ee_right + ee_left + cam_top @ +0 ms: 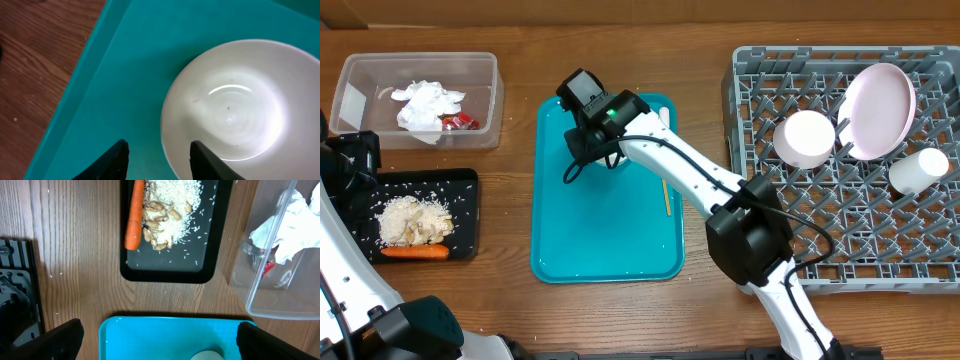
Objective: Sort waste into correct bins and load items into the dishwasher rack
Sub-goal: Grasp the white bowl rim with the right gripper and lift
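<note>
Bench [510, 300]: brown wood-grain top that carries everything.
Right end effector [159, 152]: its two black fingers are spread apart and straddle the rim of the white bowl. No pinch on the rim is visible.
White bowl [235, 105]: round, smooth and glossy. It sits upright on the teal tray, close to one raised edge.
Teal tray [610, 240]: smooth plastic rectangle with rounded corners and a low lip, in the middle of the bench.
Left end effector [160, 342]: black fingers spread wide with nothing between them, raised high by the black tray.
Black tray [465, 180]: shallow matte rectangle at the left. It holds a heap of pale crumbly food scraps [415, 220], loose rice-like grains and a smooth orange carrot [415, 252] along one side.
Clear tub [490, 100]: see-through plastic with rounded corners, beyond the black tray. Inside are crumpled white napkins [428, 103] and a small shiny red wrapper [460, 122].
Dishwasher rack [760, 70]: square grey plastic crate with a grid of upright pegs, at the right. Among the pegs a round pale pink plate [880, 110] leans on edge. A second bowl [807, 138] and a small white cup [918, 170] also sit there.
</note>
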Motion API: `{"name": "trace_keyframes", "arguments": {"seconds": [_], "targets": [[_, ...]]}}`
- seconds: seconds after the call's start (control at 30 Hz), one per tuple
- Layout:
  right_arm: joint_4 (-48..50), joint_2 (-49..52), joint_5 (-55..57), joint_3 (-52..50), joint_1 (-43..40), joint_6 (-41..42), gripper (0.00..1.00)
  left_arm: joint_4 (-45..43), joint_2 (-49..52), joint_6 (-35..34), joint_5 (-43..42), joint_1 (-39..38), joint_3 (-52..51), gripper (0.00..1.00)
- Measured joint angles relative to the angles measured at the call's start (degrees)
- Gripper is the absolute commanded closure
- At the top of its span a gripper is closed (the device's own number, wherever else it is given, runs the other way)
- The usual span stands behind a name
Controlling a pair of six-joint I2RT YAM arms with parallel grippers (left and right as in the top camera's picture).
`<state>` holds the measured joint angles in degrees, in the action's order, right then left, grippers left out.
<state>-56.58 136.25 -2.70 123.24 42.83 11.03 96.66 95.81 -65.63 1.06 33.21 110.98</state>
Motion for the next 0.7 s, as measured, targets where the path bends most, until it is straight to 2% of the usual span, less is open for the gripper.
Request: {"name": "trace_keyframes", "arguments": {"seconds": [0.2, 0.33, 0.4, 0.47, 0.5, 0.7], "targets": [[0.0, 2.3, -0.9, -0.2, 0.0, -0.3, 0.59, 0.0, 0.0, 0.0, 0.0, 0.0, 0.0, 0.0], [0.0, 2.4, -1.0, -0.2, 0.0, -0.6, 0.74, 0.0, 0.0, 0.0, 0.0, 0.0, 0.0, 0.0], [-0.2, 2.7, -1.0, -0.2, 0.0, -0.5, 0.78, 0.0, 0.0, 0.0, 0.0, 0.0, 0.0, 0.0], [-0.7, 3.3, -0.9, -0.2, 0.0, -0.3, 0.93, 0.0, 0.0, 0.0, 0.0, 0.0, 0.0, 0.0], [-1.0, 3.6, -1.0, -0.2, 0.0, 0.0, 0.96, 0.0, 0.0, 0.0, 0.0, 0.0, 0.0, 0.0], [-4.5, 2.2, 0.2, 1.3, 0.0, 3.2, 0.96, 0.0, 0.0, 0.0, 0.0, 0.0, 0.0, 0.0]]}}
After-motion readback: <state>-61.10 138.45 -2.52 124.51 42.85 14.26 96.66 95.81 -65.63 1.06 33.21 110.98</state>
